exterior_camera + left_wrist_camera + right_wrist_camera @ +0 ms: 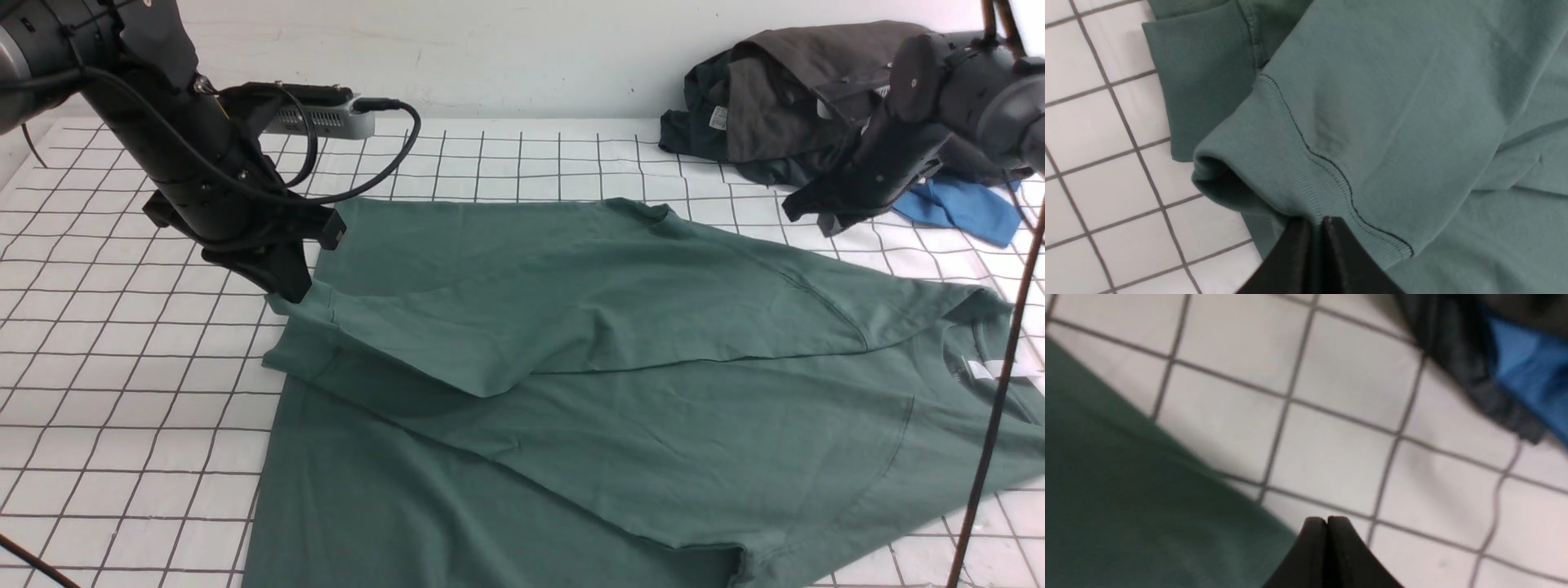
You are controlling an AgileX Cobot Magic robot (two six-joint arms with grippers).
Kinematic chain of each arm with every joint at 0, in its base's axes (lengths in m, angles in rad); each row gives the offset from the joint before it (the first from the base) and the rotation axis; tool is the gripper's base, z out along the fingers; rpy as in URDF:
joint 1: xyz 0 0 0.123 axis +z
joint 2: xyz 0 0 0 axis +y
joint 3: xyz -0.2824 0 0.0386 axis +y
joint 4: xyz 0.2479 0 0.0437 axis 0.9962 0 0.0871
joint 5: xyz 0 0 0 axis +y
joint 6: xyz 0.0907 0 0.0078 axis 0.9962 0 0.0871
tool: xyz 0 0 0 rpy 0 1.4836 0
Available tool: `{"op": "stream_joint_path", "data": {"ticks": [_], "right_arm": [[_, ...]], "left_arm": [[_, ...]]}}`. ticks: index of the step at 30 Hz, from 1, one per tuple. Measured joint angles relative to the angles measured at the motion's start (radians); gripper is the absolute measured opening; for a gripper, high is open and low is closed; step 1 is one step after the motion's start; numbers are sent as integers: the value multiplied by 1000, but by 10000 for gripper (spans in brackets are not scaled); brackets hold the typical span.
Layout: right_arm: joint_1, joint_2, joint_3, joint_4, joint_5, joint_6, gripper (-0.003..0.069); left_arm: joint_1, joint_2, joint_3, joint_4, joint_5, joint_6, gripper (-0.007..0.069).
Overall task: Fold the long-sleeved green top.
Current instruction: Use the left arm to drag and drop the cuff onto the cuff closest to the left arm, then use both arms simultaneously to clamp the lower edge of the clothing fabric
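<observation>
Gridded table, one green top: left pincer clamps its cuff, right pincer pressed together.

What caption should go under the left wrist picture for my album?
The left hand pinches the green long-sleeved top by its cuff over the gridded table.

The green long-sleeved top looked to me like matt, soft knit cloth, its cuff finely ribbed. The counter read as smooth and white; the left end effector looked like matt black plastic.
</observation>
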Motion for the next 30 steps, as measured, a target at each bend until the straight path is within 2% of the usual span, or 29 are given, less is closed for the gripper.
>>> {"op": "stream_joint_path", "data": {"ticks": [2, 4, 5, 6, 7, 10, 13, 16, 19, 21, 22, 23, 25, 30], "right_arm": [[2, 0, 0, 72, 75, -19, 26], [4, 0, 0, 88, 94, -23, 52], [10, 0, 0, 93, 107, -27, 113], [15, 0, 0, 90, 108, -27, 151], [17, 0, 0, 88, 109, -27, 159], [25, 5, 0, 59, 110, -27, 280], [28, 21, 0, 48, 111, -27, 323], [28, 35, 0, 46, 111, -27, 305], [28, 41, 0, 42, 110, -27, 225], [28, 43, -3, 41, 110, -31, 119], [28, 43, -4, 41, 110, -31, 108], [28, 44, -9, 41, 111, -39, 47], [28, 47, -25, 42, 119, -49, 8], [27, 49, -83, -13, 122, -58, -4]], "left_arm": [[0, 0, 0, 1, 2, 11, 66], [0, 0, 0, 1, 4, 21, 92], [0, 0, 0, 2, 8, 31, 143], [0, 0, 0, 3, 11, 35, 179], [0, -1, 0, 3, 12, 35, 193], [0, -10, 0, 19, 21, 36, 302], [0, -33, 0, 26, 26, 36, 353], [0, -51, 0, 29, 27, 36, 361], [0, -64, 0, 39, 29, 36, 360], [0, -71, 0, 47, 29, 36, 360], [0, -71, 0, 47, 29, 36, 360], [0, -73, 0, 48, 29, 36, 360], [0, -74, 0, 51, 29, 36, 360], [0, -76, 0, 51, 29, 36, 360]]}}
